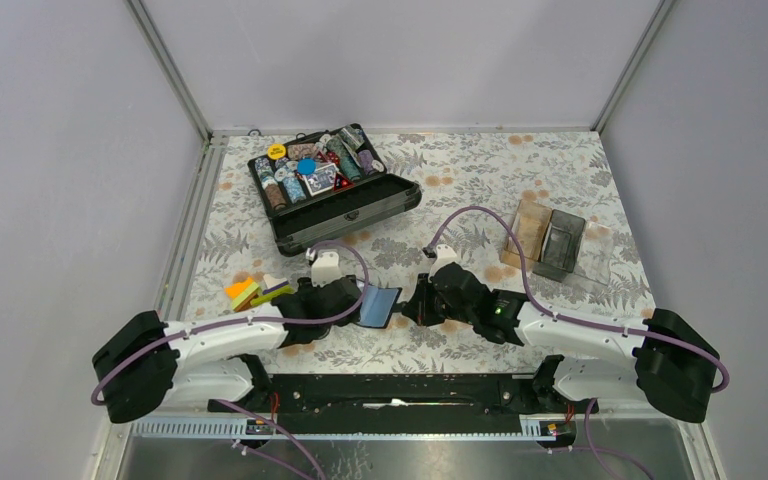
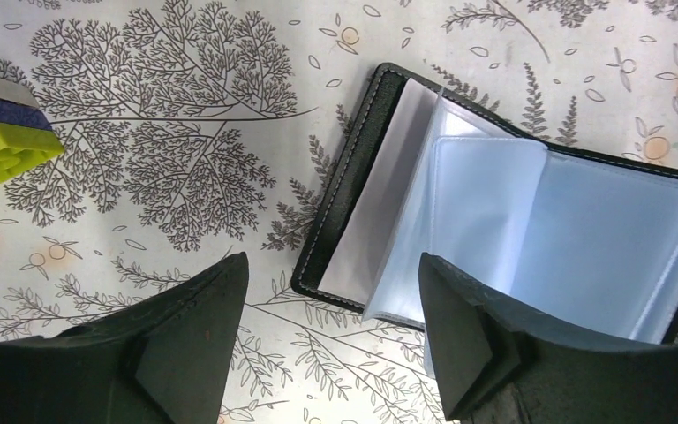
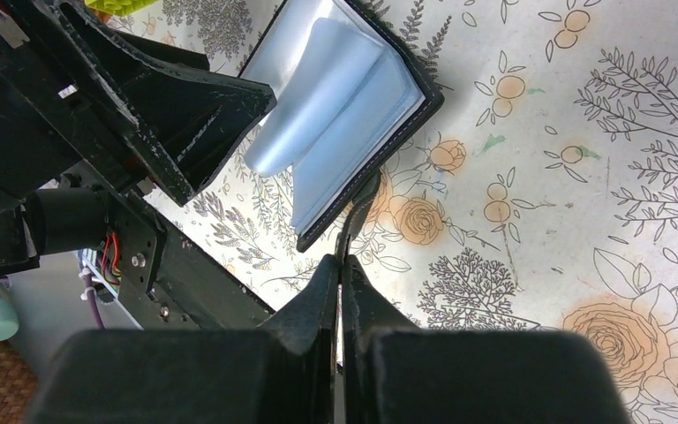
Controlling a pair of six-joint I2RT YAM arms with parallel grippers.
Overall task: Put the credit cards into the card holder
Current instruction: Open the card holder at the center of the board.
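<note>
The card holder (image 1: 384, 306) lies open on the flowered table between both arms, black outside with blue-grey clear sleeves (image 2: 530, 221) fanned up. My left gripper (image 2: 331, 258) is open at its near left corner, and one finger (image 2: 459, 336) overlaps the sleeves while the other stands over bare cloth. My right gripper (image 3: 342, 265) is shut on a thin black flap of the holder, seen edge-on at the holder's (image 3: 388, 132) outer edge. The left arm's finger (image 3: 203, 115) reaches over the sleeves in the right wrist view.
A large black chip case (image 1: 335, 185) stands open at the back left. A clear tray (image 1: 555, 245) with a dark box sits at the right. Stacked coloured blocks (image 1: 255, 290) (image 2: 0, 132) lie just left of the left gripper (image 1: 358, 300).
</note>
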